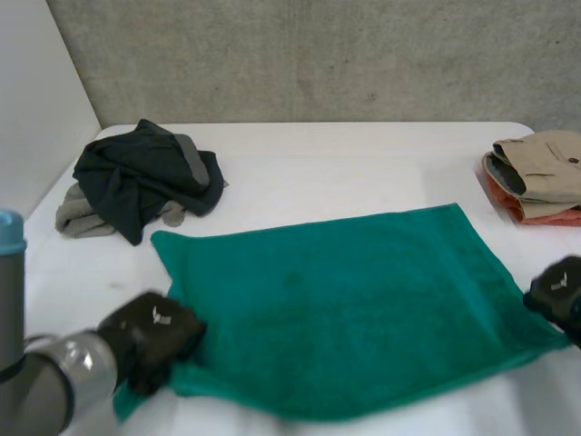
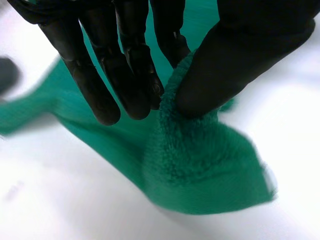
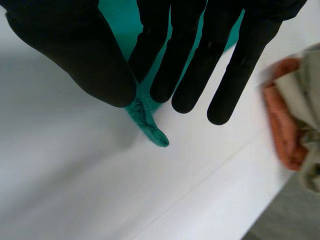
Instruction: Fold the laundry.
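A green towel (image 1: pixel 336 309) lies spread across the front of the white table (image 1: pixel 363 163). My left hand (image 1: pixel 150 338) is at the towel's near left corner. In the left wrist view its thumb (image 2: pixel 240 55) and fingers (image 2: pixel 125 75) pinch a bunched fold of the towel (image 2: pixel 200 160). My right hand (image 1: pixel 558 292) is at the towel's near right corner. In the right wrist view its thumb (image 3: pixel 80 55) and straight fingers (image 3: pixel 195 60) pinch the tip of the towel (image 3: pixel 147 125) between them.
A dark heap of clothes (image 1: pixel 141 182) lies at the back left. A folded beige and orange stack (image 1: pixel 540 177) sits at the back right, and shows beside my right hand as a folded stack (image 3: pixel 295 125). A concrete wall stands behind the table.
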